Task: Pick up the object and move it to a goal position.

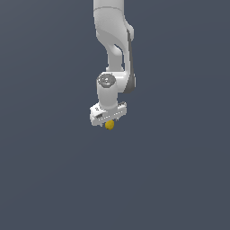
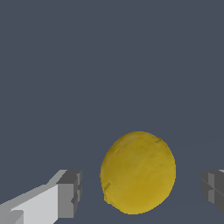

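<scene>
The gripper [image 1: 108,120] is hanging mid-frame over the ball [image 1: 109,125], fingers [image 2: 69,194] spread wide either side, gripping nothing. Grasping, lifting and carrying to the goal are all looking undone.

White arm [image 1: 115,49] reaches straight down from the top of frame, end effector [image 1: 108,121] pointing down against a plain dark grey background [image 1: 54,170]. A small yellow-orange ball [image 1: 109,125] peeks out just beneath it, partly hidden.
</scene>
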Available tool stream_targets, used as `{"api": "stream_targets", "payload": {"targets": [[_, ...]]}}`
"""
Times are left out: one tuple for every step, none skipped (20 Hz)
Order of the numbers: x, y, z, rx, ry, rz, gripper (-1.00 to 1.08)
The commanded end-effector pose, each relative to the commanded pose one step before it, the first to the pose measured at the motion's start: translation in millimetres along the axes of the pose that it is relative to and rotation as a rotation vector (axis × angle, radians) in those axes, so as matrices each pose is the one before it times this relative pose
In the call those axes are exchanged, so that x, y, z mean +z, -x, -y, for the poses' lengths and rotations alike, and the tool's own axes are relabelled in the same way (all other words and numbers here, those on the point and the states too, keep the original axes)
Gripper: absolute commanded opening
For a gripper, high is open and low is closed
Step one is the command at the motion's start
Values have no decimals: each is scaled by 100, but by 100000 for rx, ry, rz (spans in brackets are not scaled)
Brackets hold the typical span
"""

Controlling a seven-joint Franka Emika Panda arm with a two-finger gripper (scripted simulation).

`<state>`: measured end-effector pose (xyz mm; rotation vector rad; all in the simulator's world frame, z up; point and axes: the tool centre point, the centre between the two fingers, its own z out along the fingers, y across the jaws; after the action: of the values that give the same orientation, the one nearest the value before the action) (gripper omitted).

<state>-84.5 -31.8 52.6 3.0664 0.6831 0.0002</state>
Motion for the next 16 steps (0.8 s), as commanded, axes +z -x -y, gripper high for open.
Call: {"api": "stream_targets", "payload": {"targets": [[1156, 58, 17, -80, -18, 24, 100], [350, -9, 17, -69, 3, -6, 100], [293, 1, -15, 0, 0, 0, 100], [232, -16, 8, -48, 6, -3, 100], [179, -7, -14, 0, 0, 0, 100], [126, -8, -11, 0, 0, 0, 100], [74, -6, -7, 0, 0, 0, 100], [25, -2, -3, 0, 0, 0, 100], [0, 0, 0, 0, 0, 0, -100], [0, 0, 0, 0, 0, 0, -100], [0, 0, 0, 0, 0, 0, -100], [0, 0, 0, 0, 0, 0, -100], [0, 0, 0, 0, 0, 0, -100], [0, 0, 0, 0, 0, 0, -100], [0, 0, 0, 0, 0, 0, -100], [0, 0, 0, 0, 0, 0, -100]]}}
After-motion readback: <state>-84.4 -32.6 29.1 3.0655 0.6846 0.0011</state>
